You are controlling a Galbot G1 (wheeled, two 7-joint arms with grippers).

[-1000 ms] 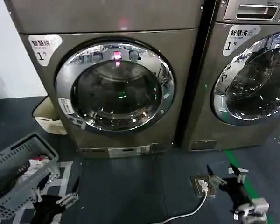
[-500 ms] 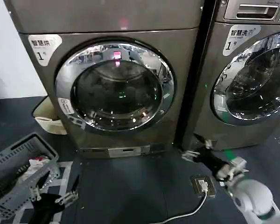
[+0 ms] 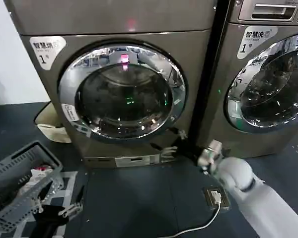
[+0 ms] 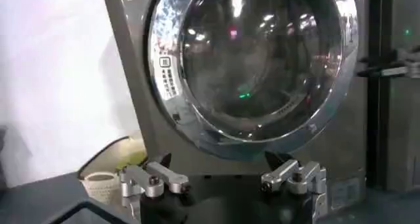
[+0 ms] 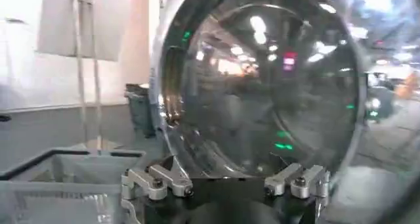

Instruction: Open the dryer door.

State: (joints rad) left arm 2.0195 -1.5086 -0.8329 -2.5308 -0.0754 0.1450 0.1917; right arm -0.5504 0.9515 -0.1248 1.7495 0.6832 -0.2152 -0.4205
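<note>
The dryer (image 3: pixel 198 59) stands at the left, its round chrome-rimmed glass door (image 3: pixel 121 91) shut. My right gripper (image 3: pixel 173 142) is open, low at the door's lower right rim, close to the dryer front. From the right wrist the door (image 5: pixel 262 81) looms just ahead of the open right gripper (image 5: pixel 226 171), nothing between its fingers. My left gripper (image 3: pixel 57 206) rests low at the bottom left, near the floor, well short of the dryer. It is open (image 4: pixel 223 166) and faces the door (image 4: pixel 252 54). The right gripper (image 4: pixel 394 64) also appears in the left wrist view.
A second machine (image 3: pixel 268 84) stands right beside the dryer. A grey laundry basket (image 3: pixel 20 173) with clothes sits on the floor at the left, a beige bag (image 3: pixel 52 124) behind it. A floor socket (image 3: pixel 216 196) with a white cable lies near my right arm.
My right arm has swung from the floor at the lower right up and left to the door's lower right rim. The left arm has stayed put.
</note>
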